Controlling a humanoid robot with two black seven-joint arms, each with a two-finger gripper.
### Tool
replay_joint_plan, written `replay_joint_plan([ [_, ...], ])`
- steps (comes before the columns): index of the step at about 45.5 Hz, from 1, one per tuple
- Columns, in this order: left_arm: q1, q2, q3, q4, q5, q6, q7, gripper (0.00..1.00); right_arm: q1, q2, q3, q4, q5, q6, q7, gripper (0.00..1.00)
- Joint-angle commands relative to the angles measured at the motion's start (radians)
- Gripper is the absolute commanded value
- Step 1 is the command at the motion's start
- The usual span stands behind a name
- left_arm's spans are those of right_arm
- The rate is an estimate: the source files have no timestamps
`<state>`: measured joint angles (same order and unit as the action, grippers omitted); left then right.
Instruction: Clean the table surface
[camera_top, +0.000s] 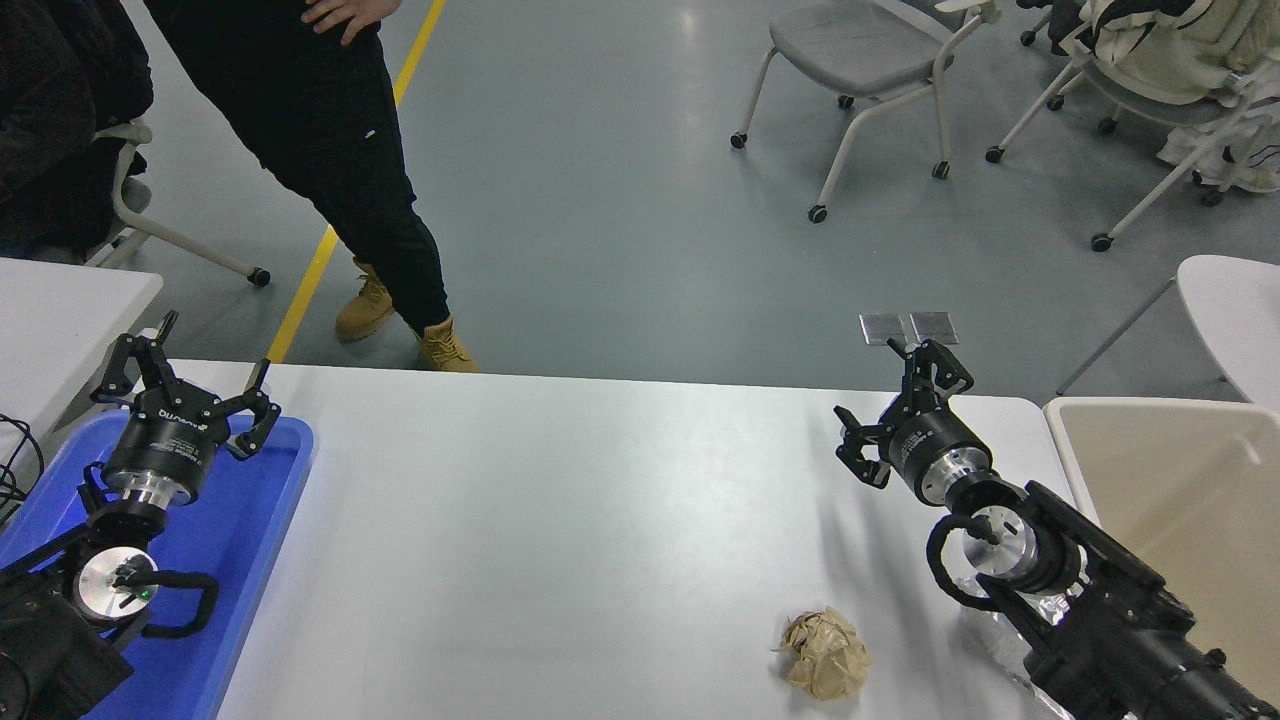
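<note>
Arms: black, boxy links, lower corners.
Wrists: silver rings, round silver end caps, black cable loops.
Left gripper (190, 385): black, white lettering.
Right gripper (897, 412): black, linked fingers.

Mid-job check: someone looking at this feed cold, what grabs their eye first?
Probably the crumpled brown paper ball, alone on the white table surface near its front edge. Well behind it and slightly right, the right pincer hangs open above the table, its arm covering most of a crinkled foil piece. The left pincer sits open over a blue tray at far left.
</note>
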<state>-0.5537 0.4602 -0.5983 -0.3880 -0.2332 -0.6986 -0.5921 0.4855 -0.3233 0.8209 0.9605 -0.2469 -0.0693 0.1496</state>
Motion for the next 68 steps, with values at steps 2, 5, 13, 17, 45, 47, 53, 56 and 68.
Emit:
replay_joint_plan([
  [2,0.000,0.000,0.000,0.000,0.000,-0.001,0.000,1.00,-0.002,-0.216,-0.149,0.139,-0.002,0.000,0.001,1.00],
  [5,0.000,0.000,0.000,0.000,0.000,-0.001,0.000,1.00,-0.002,-0.272,-0.169,0.181,-0.002,-0.004,0.002,1.00],
  [13,0.000,0.000,0.000,0.000,0.000,-0.001,0.000,1.00,-0.004,-0.381,-0.221,0.227,0.001,-0.056,-0.001,1.00],
  [17,0.000,0.000,0.000,0.001,0.000,-0.001,0.000,1.00,-0.008,-0.439,-0.276,0.253,0.003,-0.084,-0.008,1.00],
  [45,-0.002,0.000,0.000,0.000,0.000,-0.001,0.000,1.00,0.044,-0.936,-0.649,0.529,-0.238,-0.014,-0.005,0.99],
  [47,0.000,0.000,0.000,0.000,0.000,-0.001,0.000,1.00,0.042,-0.954,-0.677,0.527,-0.271,-0.003,-0.005,0.99],
  [53,-0.002,0.000,0.000,0.000,0.000,-0.001,0.000,1.00,0.044,-1.008,-0.755,0.524,-0.302,0.023,-0.012,0.99],
  [56,0.000,0.000,0.000,0.000,0.000,-0.001,0.000,1.00,0.042,-1.017,-0.778,0.524,-0.302,0.032,-0.013,0.99],
  [68,0.000,0.000,0.000,0.000,0.000,-0.001,0.000,1.00,0.041,-1.030,-0.902,0.546,-0.293,0.034,-0.114,0.99],
])
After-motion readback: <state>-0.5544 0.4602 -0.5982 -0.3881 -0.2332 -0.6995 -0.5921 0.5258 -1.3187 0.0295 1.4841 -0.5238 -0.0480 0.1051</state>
